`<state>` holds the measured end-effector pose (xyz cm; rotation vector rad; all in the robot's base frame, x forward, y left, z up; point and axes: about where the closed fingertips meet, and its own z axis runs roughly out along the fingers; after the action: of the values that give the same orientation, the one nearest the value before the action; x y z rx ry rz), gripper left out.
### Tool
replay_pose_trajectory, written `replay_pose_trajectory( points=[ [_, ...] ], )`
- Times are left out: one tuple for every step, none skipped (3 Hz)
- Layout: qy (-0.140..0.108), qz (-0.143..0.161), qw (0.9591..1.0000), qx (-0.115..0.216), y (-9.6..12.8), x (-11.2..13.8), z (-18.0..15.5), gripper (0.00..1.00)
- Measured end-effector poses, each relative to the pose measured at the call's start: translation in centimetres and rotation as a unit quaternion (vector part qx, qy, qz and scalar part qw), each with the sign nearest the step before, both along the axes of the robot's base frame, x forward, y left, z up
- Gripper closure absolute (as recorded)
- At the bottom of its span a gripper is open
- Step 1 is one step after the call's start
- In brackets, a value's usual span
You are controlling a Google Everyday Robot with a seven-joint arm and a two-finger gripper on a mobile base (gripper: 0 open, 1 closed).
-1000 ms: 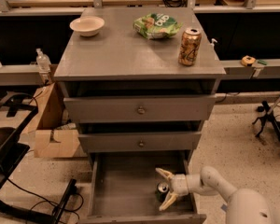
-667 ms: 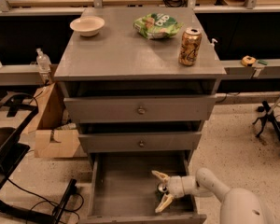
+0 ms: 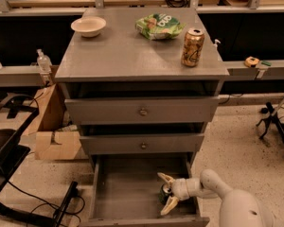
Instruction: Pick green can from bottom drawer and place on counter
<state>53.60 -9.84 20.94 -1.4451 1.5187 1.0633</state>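
The counter [image 3: 128,56] carries a bag [image 3: 158,26], a bowl [image 3: 88,26] and a gold can [image 3: 192,47]. Below it, the bottom drawer [image 3: 125,193] stands pulled out. The gripper [image 3: 162,194] reaches into its right side, fingers spread apart, one on either side of the green can [image 3: 165,190] on the drawer floor.

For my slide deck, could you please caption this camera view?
Open gripper straddles the green can in the bottom drawer, below the counter.
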Motion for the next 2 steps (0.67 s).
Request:
replay_pose_trajectory(
  points=[
    [0.0, 0.0, 1.0, 0.0, 0.0, 0.0, 0.02, 0.0],
    [-0.004, 0.01, 0.9998, 0.018, 0.81, 0.1, 0.83, 0.0]
  ],
)
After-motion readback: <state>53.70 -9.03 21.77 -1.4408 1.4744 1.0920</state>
